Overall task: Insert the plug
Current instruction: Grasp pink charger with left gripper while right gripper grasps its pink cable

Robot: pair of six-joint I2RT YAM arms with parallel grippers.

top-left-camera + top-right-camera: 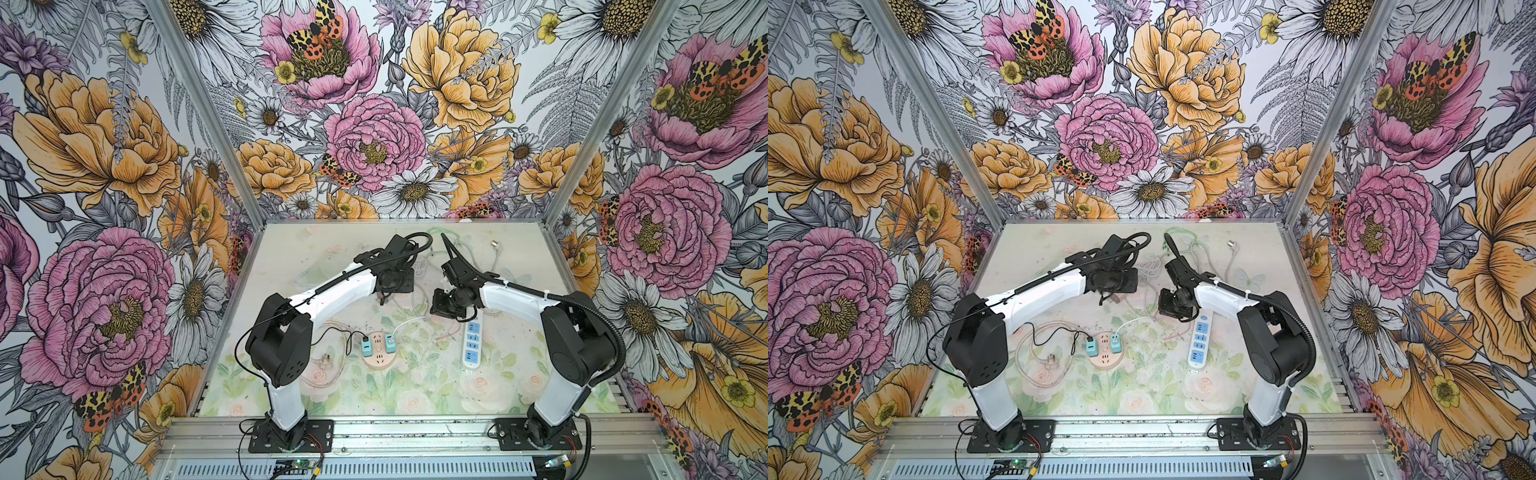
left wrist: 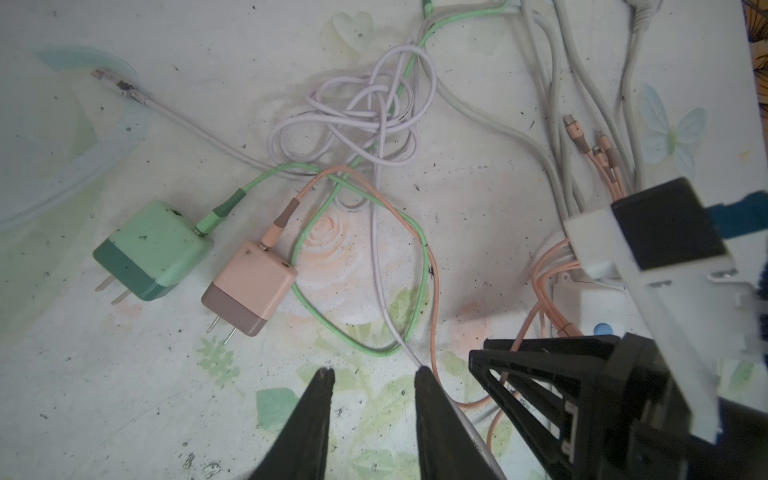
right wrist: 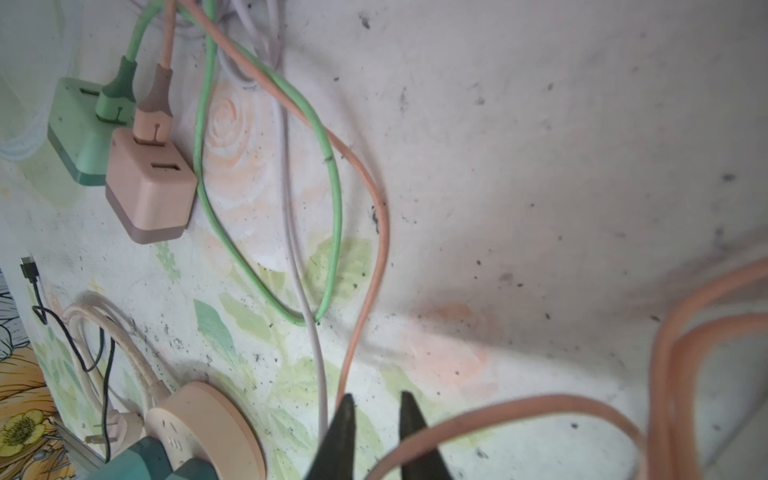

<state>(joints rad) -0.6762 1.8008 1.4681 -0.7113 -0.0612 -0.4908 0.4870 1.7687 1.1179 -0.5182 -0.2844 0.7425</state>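
Two loose charger plugs lie on the mat with bare prongs, a green one (image 2: 151, 249) (image 3: 77, 133) and a pink one (image 2: 249, 286) (image 3: 149, 187), each with its own cable attached. My left gripper (image 2: 374, 374) (image 1: 384, 297) hovers just short of the pink plug, open, with nothing between its fingers. The round pink socket (image 1: 378, 353) (image 3: 208, 419) holds two teal plugs (image 1: 366, 345). My right gripper (image 3: 376, 399) (image 1: 440, 309) hangs low over the mat, jaws a narrow gap apart and empty; an orange cable (image 3: 519, 411) drapes across one finger.
A white power strip (image 1: 472, 343) (image 1: 1199, 343) with blue sockets lies below the right gripper. A three-pin plug (image 1: 326, 361) on a pale cable lies left of the round socket. Tangled lilac, green, orange and grey cables (image 2: 374, 124) cover the mat behind the chargers. The two wrists are close together.
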